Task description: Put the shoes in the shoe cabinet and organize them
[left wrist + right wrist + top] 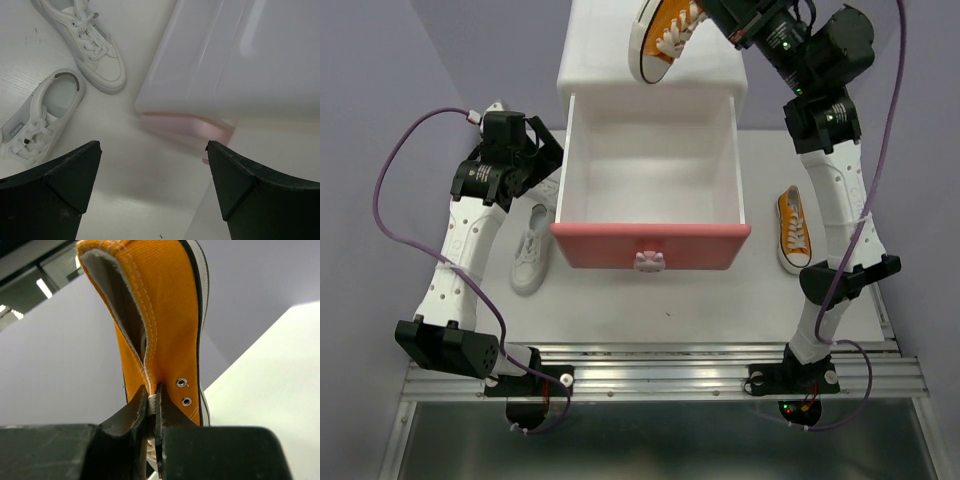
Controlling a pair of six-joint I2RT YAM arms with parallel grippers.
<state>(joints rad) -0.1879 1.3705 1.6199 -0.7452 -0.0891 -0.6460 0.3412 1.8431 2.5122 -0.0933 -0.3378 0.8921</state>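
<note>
The white shoe cabinet [590, 75] stands at the back with its pink drawer [650, 245] pulled out and holding nothing. My right gripper [725, 22] is shut on an orange sneaker [665, 35], held in the air above the cabinet top; in the right wrist view the jaws pinch its laces at the front of the shoe opening. The second orange sneaker [794, 230] lies right of the drawer. A white sneaker [531, 250] lies left of the drawer; both white sneakers [95, 47] [40, 117] show in the left wrist view. My left gripper [152, 150] is open, above the table beside the drawer.
The pink front [190, 127] of the open drawer shows in the left wrist view. Purple cables loop beside both arms. A metal rail [660, 375] runs along the table's near edge.
</note>
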